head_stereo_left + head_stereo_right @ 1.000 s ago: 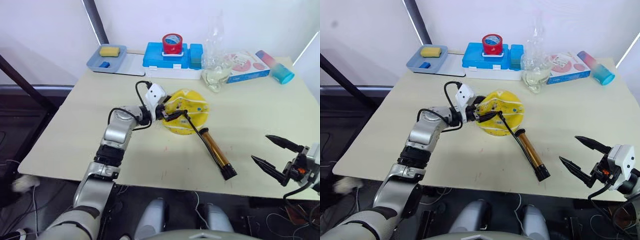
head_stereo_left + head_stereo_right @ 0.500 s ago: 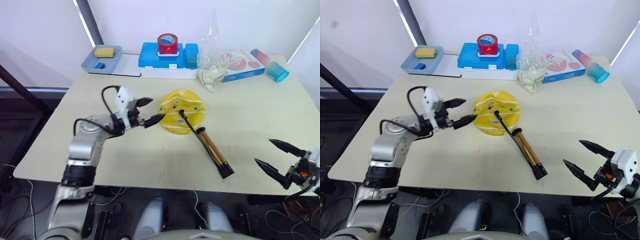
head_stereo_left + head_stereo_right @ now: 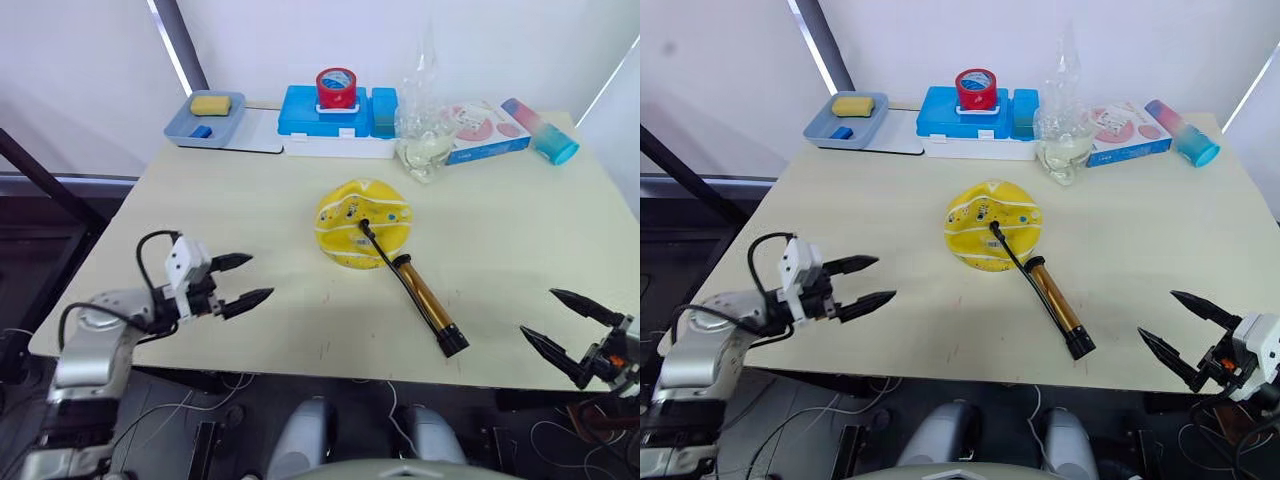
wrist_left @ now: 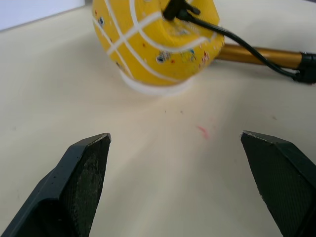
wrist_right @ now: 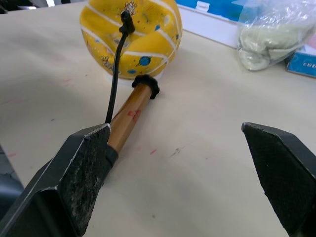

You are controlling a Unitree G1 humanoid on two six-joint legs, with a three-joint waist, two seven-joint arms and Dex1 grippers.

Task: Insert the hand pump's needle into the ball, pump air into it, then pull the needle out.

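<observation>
Resting mid-table point(image 3: 520, 230), yellow ball point(image 3: 362, 222) with pump point(image 3: 425, 305) just beside it, hose plugged into the ball, left gripper point(image 3: 243, 281) empty with fingers spread near the front-left edge, right gripper point(image 3: 562, 324) likewise spread, off the front-right corner.

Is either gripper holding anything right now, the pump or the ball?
Nothing is held. The left gripper and right gripper both hang open and empty, apart from the hand pump and ball.

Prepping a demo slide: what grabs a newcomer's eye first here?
The dented yellow ball mid-table, with the needle in its top and the gold hand pump lying beside it toward the robot. Then the two open claws: left claw and right claw at the near edge, both apart from the pump.
</observation>
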